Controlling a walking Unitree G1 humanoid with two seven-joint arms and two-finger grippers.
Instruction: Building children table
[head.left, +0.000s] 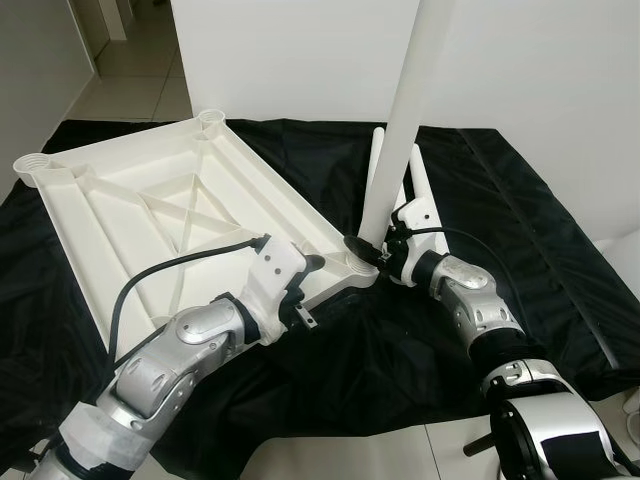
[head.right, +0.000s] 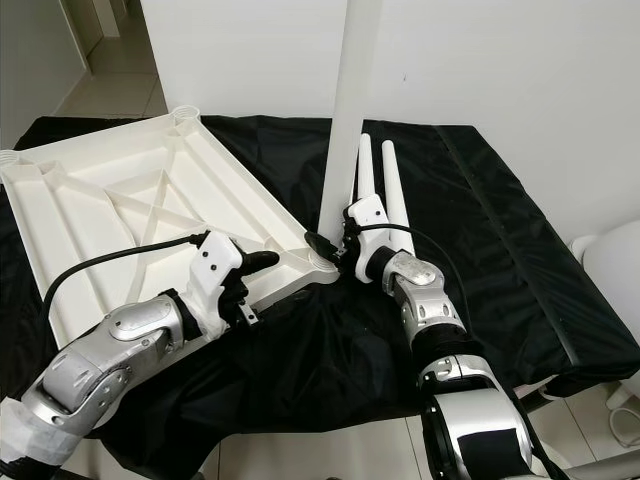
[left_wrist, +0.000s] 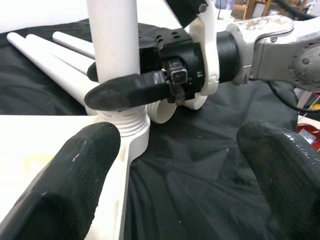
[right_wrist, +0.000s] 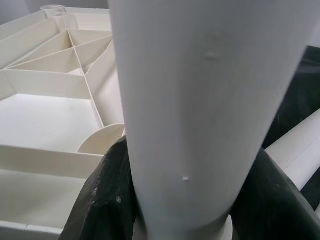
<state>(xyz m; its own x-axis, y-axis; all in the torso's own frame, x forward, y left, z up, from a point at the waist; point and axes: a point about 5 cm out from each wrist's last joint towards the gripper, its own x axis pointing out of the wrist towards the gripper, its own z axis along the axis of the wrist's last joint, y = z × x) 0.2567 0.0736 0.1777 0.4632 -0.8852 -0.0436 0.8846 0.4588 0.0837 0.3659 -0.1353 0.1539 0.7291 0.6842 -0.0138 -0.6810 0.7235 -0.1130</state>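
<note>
Table leg (head.left: 405, 110) stands upright, clamped by right tool (head.left: 362, 246).

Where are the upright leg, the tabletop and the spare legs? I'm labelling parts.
upright leg (head.left: 400, 120), left eye view, mid shaft.
tabletop (head.left: 100, 190), left eye view, ribbed underside.
spare legs (head.right: 395, 190), right eye view, shaft of one.

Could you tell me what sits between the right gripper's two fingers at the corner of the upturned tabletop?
The upright table leg stands between them; the right gripper is closed around its base, just above the tabletop's corner socket. The right wrist view shows it best.
</note>
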